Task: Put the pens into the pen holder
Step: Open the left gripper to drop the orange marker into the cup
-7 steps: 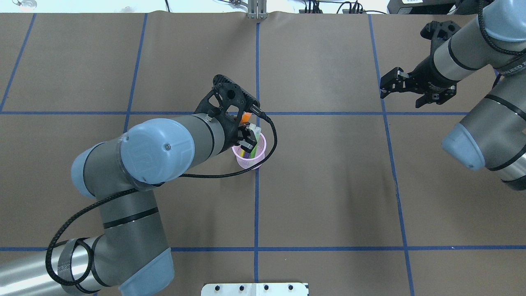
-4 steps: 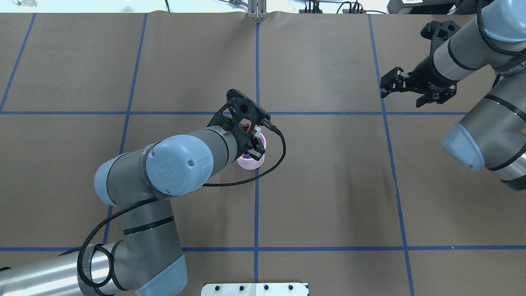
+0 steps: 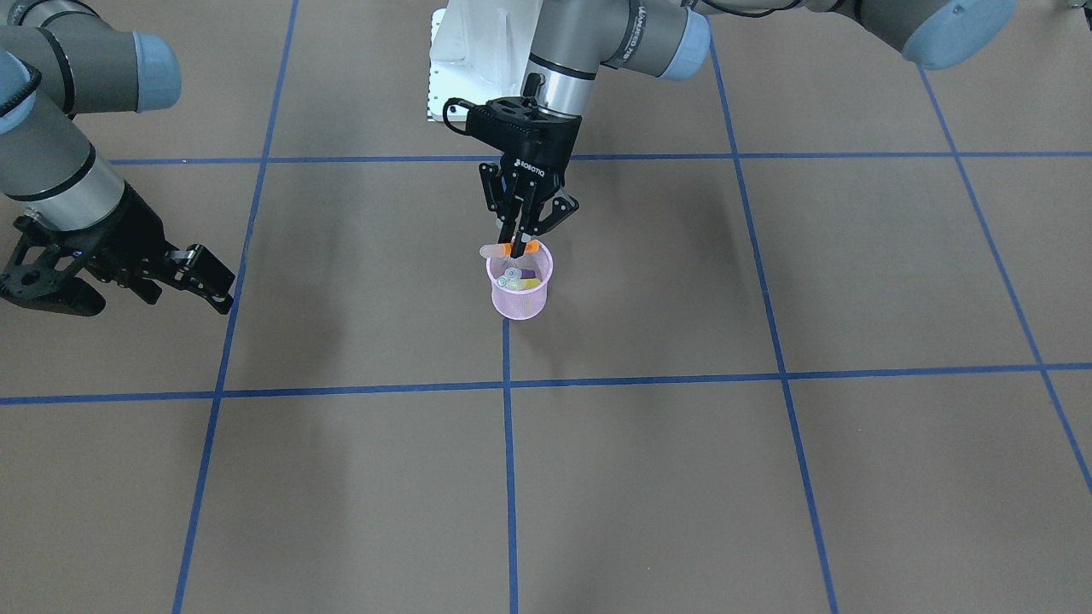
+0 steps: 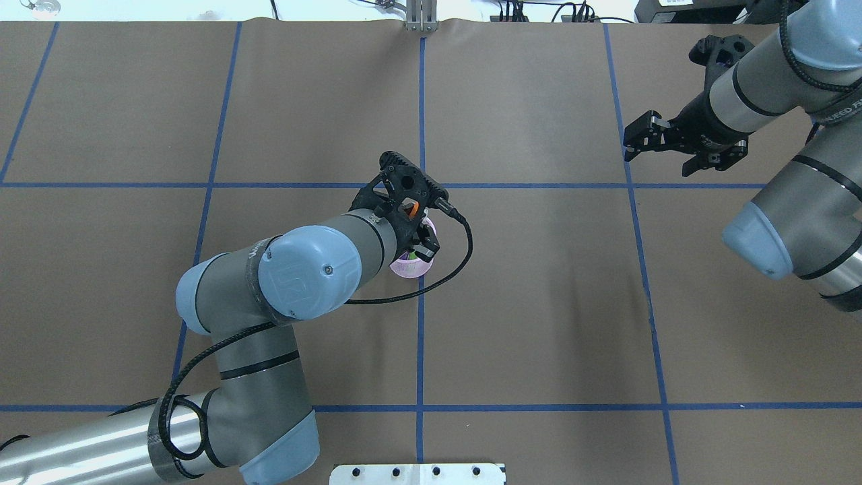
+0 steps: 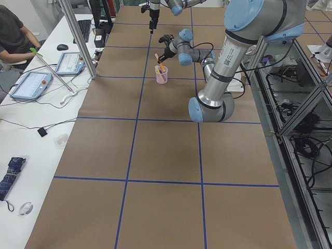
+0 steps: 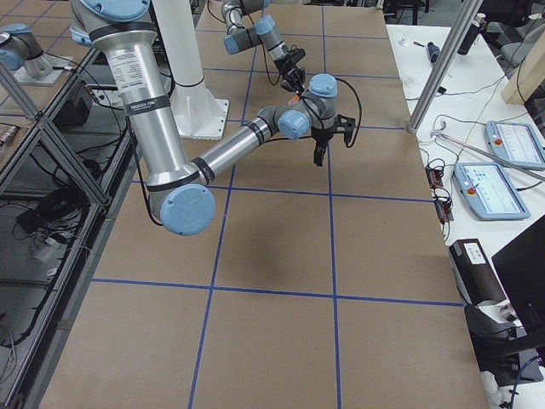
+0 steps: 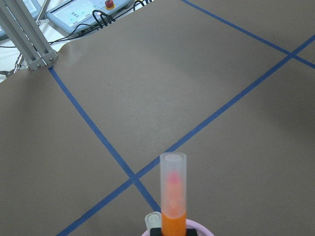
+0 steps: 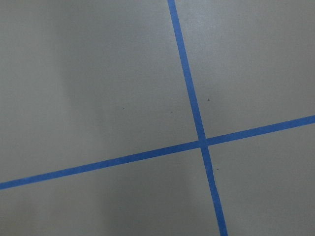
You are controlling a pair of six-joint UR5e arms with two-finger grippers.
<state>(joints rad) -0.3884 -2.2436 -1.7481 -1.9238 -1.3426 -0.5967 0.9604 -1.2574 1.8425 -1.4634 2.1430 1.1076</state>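
The pink mesh pen holder (image 3: 519, 300) stands at the table's middle on a blue tape line. Several pens (image 3: 518, 277) stand inside it, pale caps up, with yellow and purple showing. My left gripper (image 3: 520, 246) hangs just above the holder's rim, shut on the orange pen (image 3: 514, 249). That pen lies roughly level across the rim, its pale cap sticking out. In the left wrist view the orange pen (image 7: 173, 209) shows above the pink rim (image 7: 204, 229). From overhead the left gripper (image 4: 419, 237) covers most of the holder (image 4: 409, 270). My right gripper (image 4: 656, 160) is open and empty, far off to the right.
Brown paper with a blue tape grid (image 4: 421, 350) covers the table. A white base plate (image 4: 417, 473) sits at the near edge. Operator consoles (image 6: 498, 187) and cables lie on the side bench beyond the table's far edge.
My left arm has come down a little, lowering the orange pen toward the holder, so the gripper now covers more of the cup. The right arm has not moved.
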